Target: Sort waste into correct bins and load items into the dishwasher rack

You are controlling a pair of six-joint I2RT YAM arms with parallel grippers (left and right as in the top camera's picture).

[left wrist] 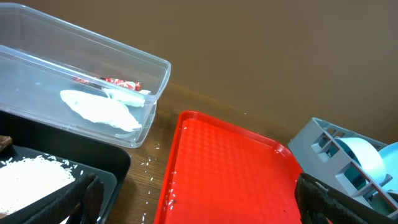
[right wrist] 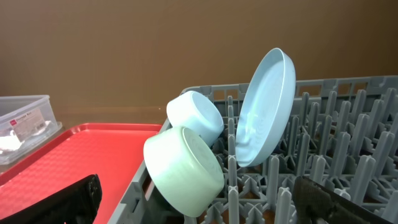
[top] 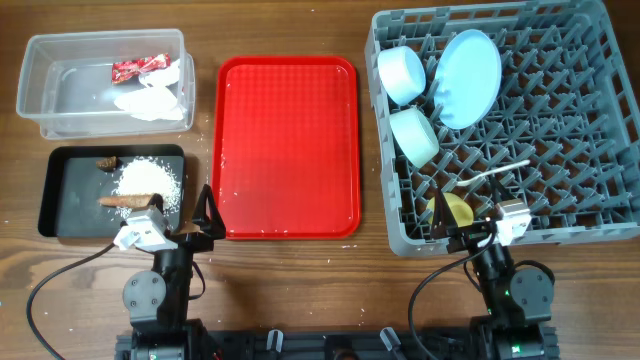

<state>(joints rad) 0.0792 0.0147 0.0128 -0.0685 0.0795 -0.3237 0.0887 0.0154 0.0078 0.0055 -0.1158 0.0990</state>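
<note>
Two grippers of mine hang at the table's near edge, fingers spread wide with nothing between them. My left gripper (left wrist: 205,208) sits by the near-left corner of the flat red plastic serving tray (top: 290,150), just beside the right edge of the shallow black rectangular tray (top: 60,215). That tray holds the loose white rice grains (top: 145,180), the dark brown scrap (top: 105,161) and the brown carrot-like stick (top: 125,201).

Behind it, the clear rectangular plastic tub (top: 30,95) holds the red snack wrapper (top: 140,67) and crumpled white paper (top: 155,100).

My right gripper (right wrist: 196,208) is at the near wall of the large grey plastic pegged rack (top: 580,150). The round light-blue plate (top: 468,78) stands on edge there beside two light-blue bowls (top: 402,73). The small yellow cup (top: 455,210) and white plastic spoon (top: 500,175) lie nearer me, and open pegs fill the rack's right side.
</note>
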